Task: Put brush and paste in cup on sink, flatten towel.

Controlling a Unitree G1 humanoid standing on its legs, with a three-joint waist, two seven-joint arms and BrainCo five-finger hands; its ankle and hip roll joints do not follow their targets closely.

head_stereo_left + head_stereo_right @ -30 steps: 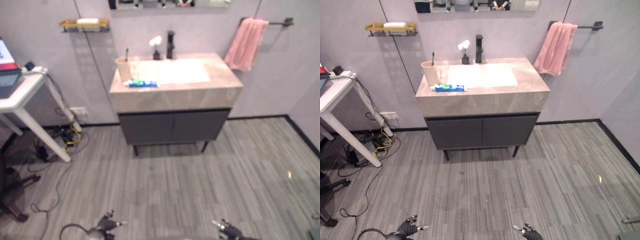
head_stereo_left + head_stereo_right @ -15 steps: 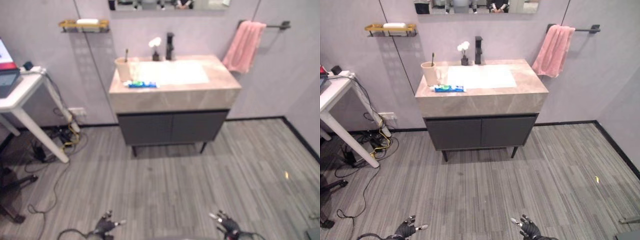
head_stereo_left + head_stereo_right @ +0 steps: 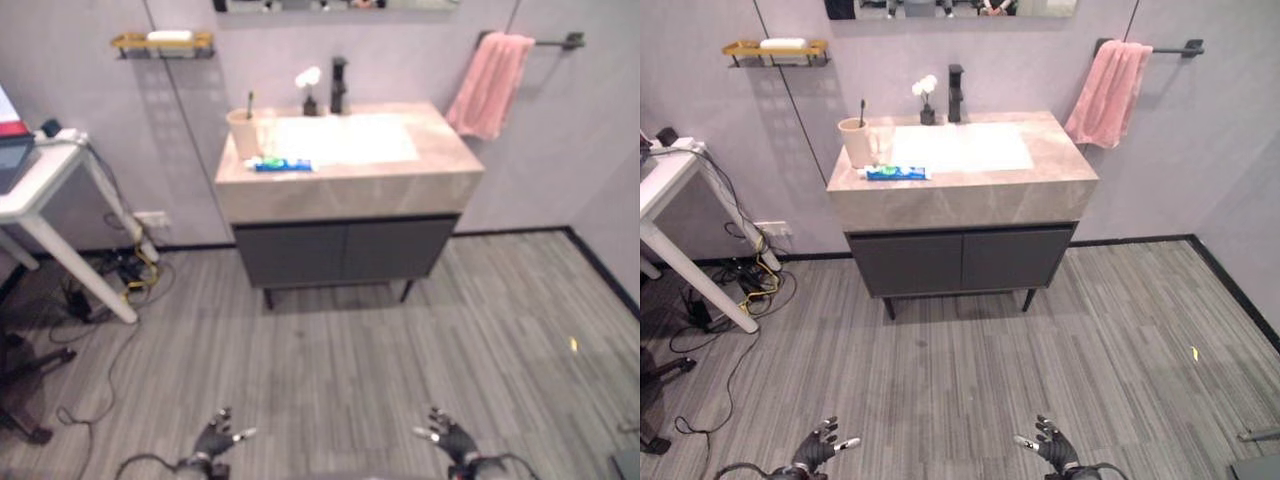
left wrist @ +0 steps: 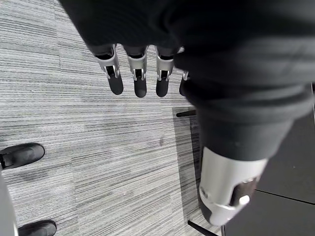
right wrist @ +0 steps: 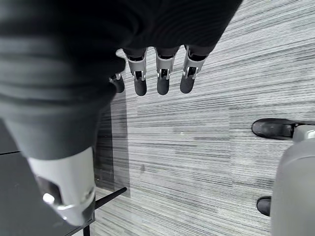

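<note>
One cup (image 3: 855,142) stands at the left side of the sink (image 3: 1050,185) top, with one brush (image 3: 862,111) upright in it. One paste (image 3: 896,173) tube lies flat on the counter just in front of the cup, near the left front edge, beside the white basin (image 3: 960,147). One pink towel (image 3: 1108,90) hangs bunched over a dark bar (image 3: 1170,48) on the wall, to the right of the sink and apart from it.

Behind the basin stand one black tap (image 3: 956,92) and one small vase (image 3: 927,100) with a white flower. One gold shelf (image 3: 775,49) is fixed on the wall to the left, holding a pale item. One white table (image 3: 670,190) stands at the left, with cables (image 3: 745,275) on the floor under it.

Both hands hang low over the striped floor (image 3: 970,370), well apart from the sink. The left hand (image 3: 820,448) has its fingers (image 4: 116,81) straight and holds nothing; the right hand (image 3: 1052,445) likewise has its fingers (image 5: 163,81) extended and empty. Bare floor lies between the hands and the dark cabinet (image 3: 960,260).
</note>
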